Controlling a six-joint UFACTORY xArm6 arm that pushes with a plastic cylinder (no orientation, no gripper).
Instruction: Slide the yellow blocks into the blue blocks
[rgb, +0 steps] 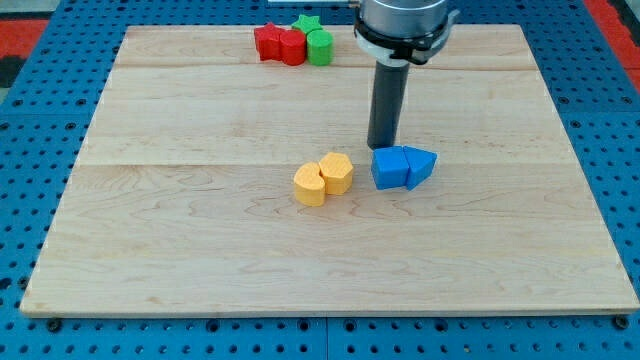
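Nearest the view's bottom, two yellow blocks (323, 178) sit touching each other on the wooden board (180, 250). Just to their right, apart from them, lie two blue blocks (402, 167) — a cube touching a wedge-like piece. My tip (383, 147) stands just above the blue cube's top-left edge; it is a bare rod, no claw to open or close. Red blocks (279, 44) and green blocks (314, 40) cluster at the top.

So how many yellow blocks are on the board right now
2. The yellow heart block and the yellow hexagon block touch near the board's middle, to the view's left of the blue blocks. My tip is above the blue ones. None seems hidden.
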